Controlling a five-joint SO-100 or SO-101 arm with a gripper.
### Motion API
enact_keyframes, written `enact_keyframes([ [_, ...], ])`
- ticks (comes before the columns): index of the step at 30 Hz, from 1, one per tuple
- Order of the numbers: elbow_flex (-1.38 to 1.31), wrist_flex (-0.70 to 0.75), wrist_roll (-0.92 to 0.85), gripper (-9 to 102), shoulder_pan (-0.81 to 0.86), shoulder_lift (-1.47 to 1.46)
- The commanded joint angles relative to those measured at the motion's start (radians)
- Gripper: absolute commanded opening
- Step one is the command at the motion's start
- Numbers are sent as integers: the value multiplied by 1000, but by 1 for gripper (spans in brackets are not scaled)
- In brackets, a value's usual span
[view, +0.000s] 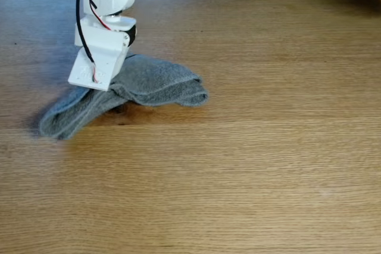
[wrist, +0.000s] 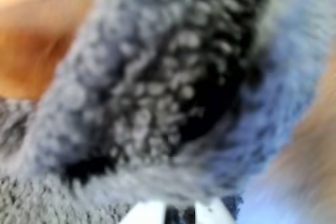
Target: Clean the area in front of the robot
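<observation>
Fixed view, white blocky plastic robot arm (view: 106, 34) pressed onto crumpled grey terry cloth (view: 143, 87) on light-brown oak-grain table (view: 250, 147), fingers hidden, grip state unclear, wrist view blurred, no readable writing

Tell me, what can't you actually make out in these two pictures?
- Gripper fingertips: fixed view, buried in the grey cloth; open or shut unclear.
- Wrist view: cloth fills the frame, blurred; little tabletop shows.
- Arm's base: cut off by the fixed view's top edge.
</observation>
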Motion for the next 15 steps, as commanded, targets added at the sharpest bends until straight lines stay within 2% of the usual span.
enact_keyframes([
  [1,-5,115,49,0,-189,146],
  [8,-5,78,199,0,-523,160],
  [11,-5,-21,221,0,-594,120],
  [15,-5,-245,199,0,-558,34],
])
